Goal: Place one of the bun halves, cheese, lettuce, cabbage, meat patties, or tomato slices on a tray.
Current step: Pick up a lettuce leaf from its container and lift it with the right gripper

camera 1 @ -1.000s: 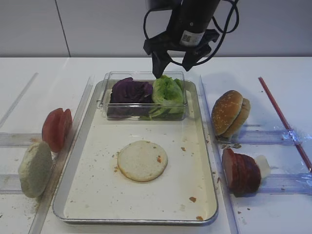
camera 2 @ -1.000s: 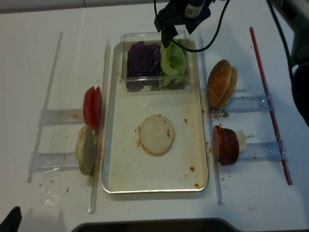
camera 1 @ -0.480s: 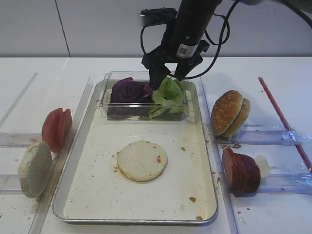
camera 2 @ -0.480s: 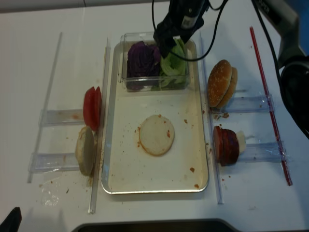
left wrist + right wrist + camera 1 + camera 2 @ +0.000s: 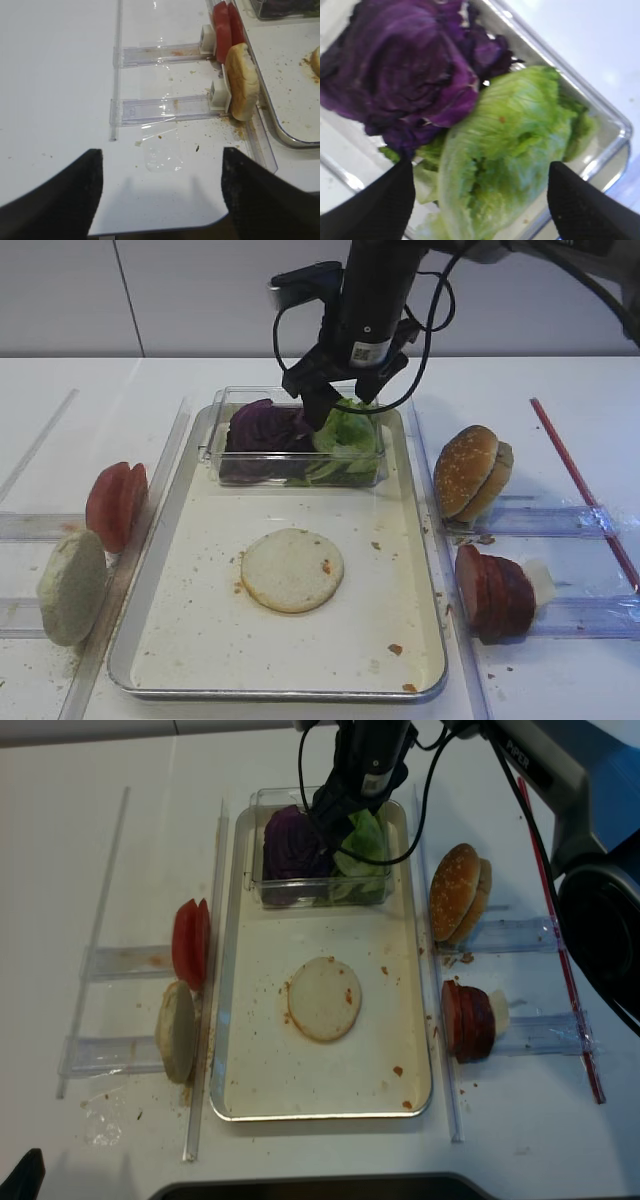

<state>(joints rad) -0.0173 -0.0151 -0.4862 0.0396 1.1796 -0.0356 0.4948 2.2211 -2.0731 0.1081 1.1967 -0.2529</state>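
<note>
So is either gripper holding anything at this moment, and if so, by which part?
Nothing is held. The right gripper is open, its fingers either side of the lettuce in the clear box, not closed on it. The left gripper is open over bare table.

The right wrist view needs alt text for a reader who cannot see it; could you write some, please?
The right gripper, jaws open, straddles a pale green lettuce leaf in a small clear plastic box. Purple cabbage fills the box's other side, touching the lettuce.

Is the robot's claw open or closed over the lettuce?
Open. The right gripper has its two black fingers spread wide either side of the lettuce.
</note>
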